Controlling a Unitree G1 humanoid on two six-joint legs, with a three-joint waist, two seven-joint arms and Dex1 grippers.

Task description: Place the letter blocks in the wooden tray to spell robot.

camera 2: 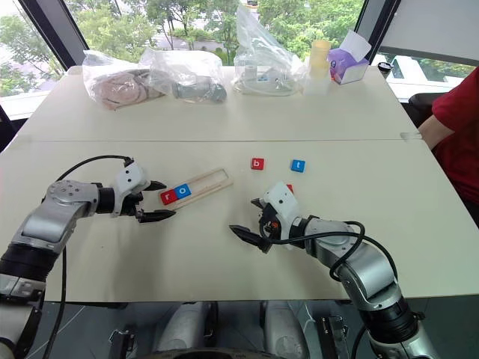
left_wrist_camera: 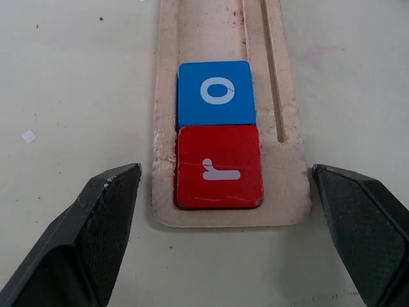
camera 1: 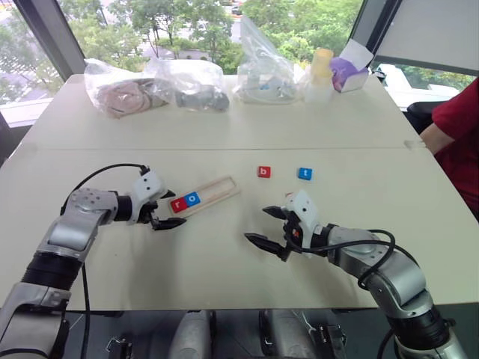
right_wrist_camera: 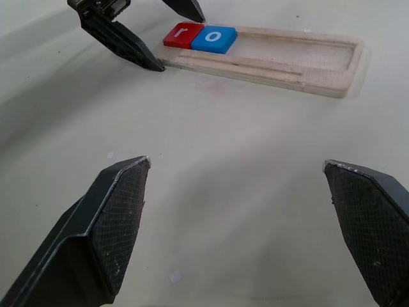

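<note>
The wooden tray lies slanted left of the table's middle. At its near-left end a red r block sits with a blue o block touching it. On the bare table farther right rest a red b block and a blue t block, apart from each other. My left gripper is open at the tray's r end, one finger on each side of that end and clear of it. My right gripper is open over bare table in front of the b block, holding nothing. A small red piece peeks from behind it.
Several clear plastic bags with contents line the table's far side, beside a pale cup and a purple tissue box with a white tissue sticking out. A person's red sleeve is at the right edge. A seam crosses the table.
</note>
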